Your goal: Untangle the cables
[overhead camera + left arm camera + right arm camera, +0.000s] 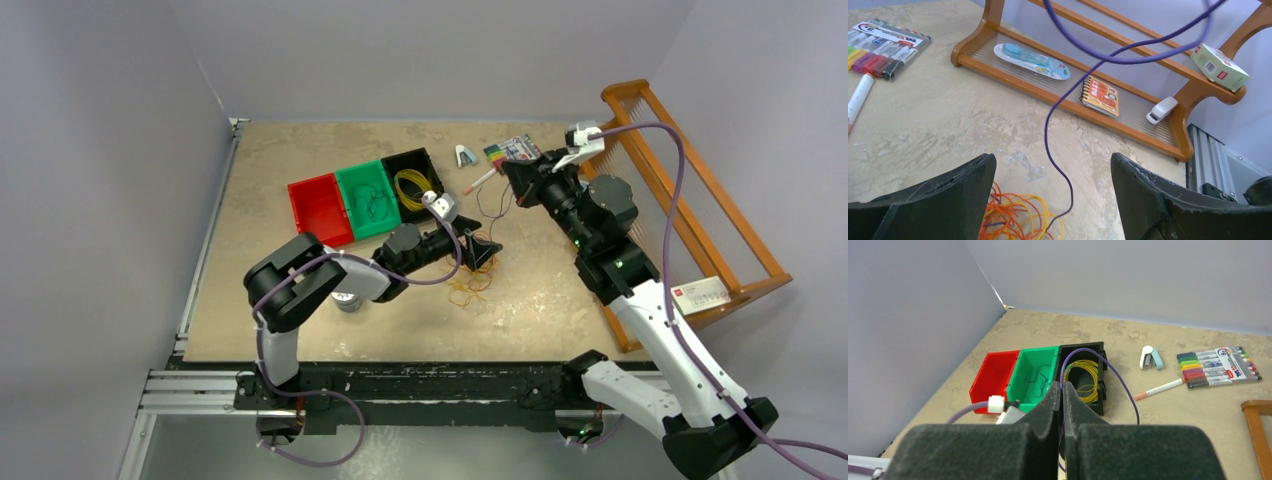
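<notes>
A tangle of orange and yellow cables [470, 287] lies on the table in the middle. It also shows at the bottom of the left wrist view [1015, 217]. My left gripper [487, 252] is open just above it, empty, with the tangle near its left finger [938, 200]. A thin purple cable [1048, 135] rises out of the tangle towards my right gripper [513, 178]. The right gripper [1063, 385] is shut on this purple cable [1118, 377] and holds it above the table. A yellow coil [1083, 380] lies in the black bin [1100, 347]. Dark wire [1037, 382] lies in the green bin [1013, 377].
A red bin [320, 210] stands left of the green one. A pack of markers [512, 150], a loose marker [480, 181] and a small blue-white stapler [465, 155] lie at the back. A wooden rack [690, 200] lines the right side. A small metal cylinder [347, 301] stands by the left arm.
</notes>
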`<state>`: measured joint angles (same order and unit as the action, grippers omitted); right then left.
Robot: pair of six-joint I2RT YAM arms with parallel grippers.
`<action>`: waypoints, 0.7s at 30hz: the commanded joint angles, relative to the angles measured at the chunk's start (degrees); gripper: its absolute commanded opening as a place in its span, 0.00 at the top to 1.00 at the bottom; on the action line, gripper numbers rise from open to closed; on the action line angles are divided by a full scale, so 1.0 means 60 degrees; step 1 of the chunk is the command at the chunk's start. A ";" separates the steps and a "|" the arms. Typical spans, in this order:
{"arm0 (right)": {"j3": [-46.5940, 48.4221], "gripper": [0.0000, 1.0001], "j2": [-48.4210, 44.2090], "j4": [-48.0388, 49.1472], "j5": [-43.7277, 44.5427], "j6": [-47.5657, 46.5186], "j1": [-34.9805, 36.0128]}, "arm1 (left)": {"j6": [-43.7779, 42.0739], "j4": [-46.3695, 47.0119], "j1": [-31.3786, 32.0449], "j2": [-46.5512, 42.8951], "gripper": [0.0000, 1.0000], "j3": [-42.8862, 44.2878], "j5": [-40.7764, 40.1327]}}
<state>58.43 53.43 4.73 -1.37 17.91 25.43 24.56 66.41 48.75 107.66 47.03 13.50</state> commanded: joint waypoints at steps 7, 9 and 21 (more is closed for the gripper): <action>0.0959 1.00 0.0027 0.0898 -0.0304 -0.0008 -0.0026 | 0.0539 0.1096 0.0224 0.1666 0.34 0.1423 -0.0275; 0.1197 1.00 0.0043 0.0980 -0.0300 -0.0107 -0.0021 | 0.0306 0.0806 0.0324 0.1866 0.37 0.1555 -0.0324; 0.2663 1.00 0.0221 0.1379 -0.0065 -0.0800 -0.0028 | 0.0214 0.0639 0.0545 0.2629 0.61 0.1348 -0.0366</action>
<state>70.74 54.81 8.47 -2.52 15.42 25.43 26.37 67.79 51.68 123.17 54.54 11.73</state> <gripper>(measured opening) 0.008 0.401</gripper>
